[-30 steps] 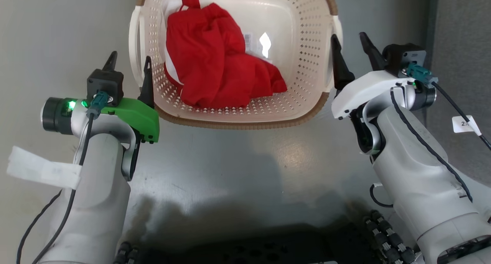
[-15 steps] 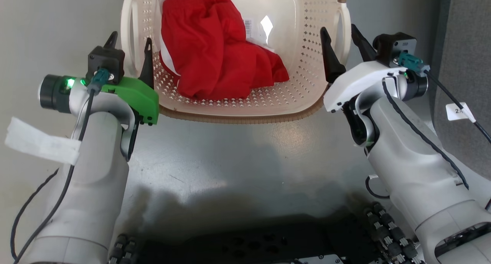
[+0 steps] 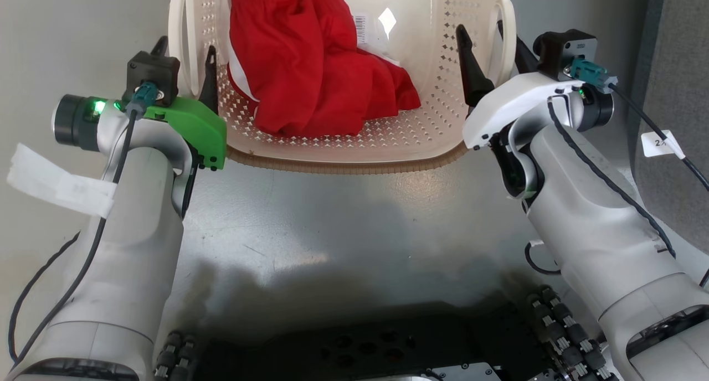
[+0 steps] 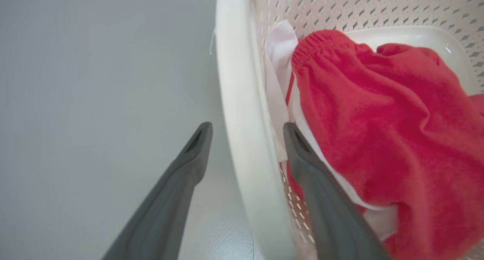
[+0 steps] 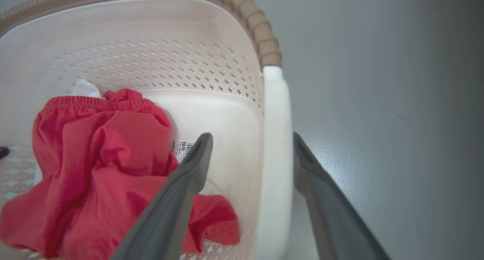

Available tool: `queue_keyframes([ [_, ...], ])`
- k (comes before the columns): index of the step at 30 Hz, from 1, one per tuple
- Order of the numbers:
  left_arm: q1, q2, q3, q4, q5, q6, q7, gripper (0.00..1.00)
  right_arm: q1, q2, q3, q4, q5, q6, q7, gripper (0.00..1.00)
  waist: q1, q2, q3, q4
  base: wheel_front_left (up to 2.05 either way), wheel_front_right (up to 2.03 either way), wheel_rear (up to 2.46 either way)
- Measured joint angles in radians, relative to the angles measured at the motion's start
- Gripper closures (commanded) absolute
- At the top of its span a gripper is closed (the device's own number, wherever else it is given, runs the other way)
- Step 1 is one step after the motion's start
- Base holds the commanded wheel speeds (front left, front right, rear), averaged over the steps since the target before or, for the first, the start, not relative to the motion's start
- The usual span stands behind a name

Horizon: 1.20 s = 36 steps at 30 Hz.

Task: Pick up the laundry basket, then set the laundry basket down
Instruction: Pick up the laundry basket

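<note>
Here, cream perforated laundry basket (image 3: 388, 140), brown-rimmed.

The laundry basket (image 3: 437, 121) at the top centre of the head view is cream-white, its walls patterned with rows of small diamond holes. Its rim (image 3: 343, 168) is brown and ribbed. The garment (image 3: 310, 76) inside is bright red over white cloth (image 4: 278, 56) (a black-and-white barcode label (image 3: 361, 29) lies beside it). The left gripper (image 3: 186, 44) has dark fingers and a green shell (image 3: 194, 129). The right gripper (image 3: 479, 26) is equally dark, with a white shell (image 3: 509, 101). The floor (image 3: 343, 231) is plain grey.
</note>
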Motion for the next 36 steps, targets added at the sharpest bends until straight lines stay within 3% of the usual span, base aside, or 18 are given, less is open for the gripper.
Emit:
queue_keyframes([
  [1,-0.003,-0.001,0.000,0.010,0.000,0.000,0.000,0.11,0.000,0.000,0.004,0.005,0.002,0.000,0.000,0.00,0.0000,0.0000,0.000,0.001,0.00,0.00,0.00],
  [2,-0.005,-0.001,-0.001,0.015,0.000,0.000,0.000,0.29,-0.001,0.000,0.008,0.009,0.004,0.000,0.000,0.08,0.0000,0.0000,0.000,0.002,0.00,0.00,0.00],
  [3,-0.007,-0.002,-0.002,0.020,0.000,0.000,0.000,0.48,-0.002,0.000,0.015,0.015,0.008,0.000,0.000,0.24,-0.0001,0.0000,0.000,0.002,0.00,0.00,0.00],
  [4,-0.011,-0.003,-0.003,0.026,0.000,0.000,-0.004,0.57,-0.005,0.000,0.022,0.020,0.012,-0.001,0.000,0.47,-0.0001,0.0000,0.000,0.003,0.00,0.00,0.00],
  [5,-0.014,-0.006,-0.004,0.034,0.000,-0.001,-0.009,0.72,-0.008,0.000,0.027,0.026,0.015,-0.001,0.000,0.62,-0.0001,0.0000,-0.001,0.004,0.00,0.00,0.00],
  [7,-0.020,-0.011,-0.006,0.048,-0.002,-0.003,-0.010,1.00,-0.010,0.000,0.032,0.040,0.030,-0.001,0.000,0.72,0.0000,0.0000,-0.003,0.004,0.00,0.00,0.00],
  [9,-0.020,-0.014,-0.008,0.071,-0.010,-0.004,-0.016,1.00,-0.010,0.004,0.043,0.066,0.052,-0.015,-0.001,1.00,-0.0001,0.0000,-0.014,0.005,0.00,0.00,0.00],
  [21,-0.018,-0.026,-0.015,0.137,-0.039,-0.004,-0.025,1.00,-0.012,0.008,0.086,0.115,0.100,-0.023,-0.001,1.00,0.0000,0.0000,-0.071,0.005,0.00,0.00,0.00],
  [36,0.073,-0.035,-0.035,0.191,-0.163,-0.015,-0.030,1.00,-0.013,0.025,0.159,0.231,0.126,-0.025,0.003,1.00,-0.0001,0.0000,-0.212,-0.006,0.00,0.00,0.00],
])
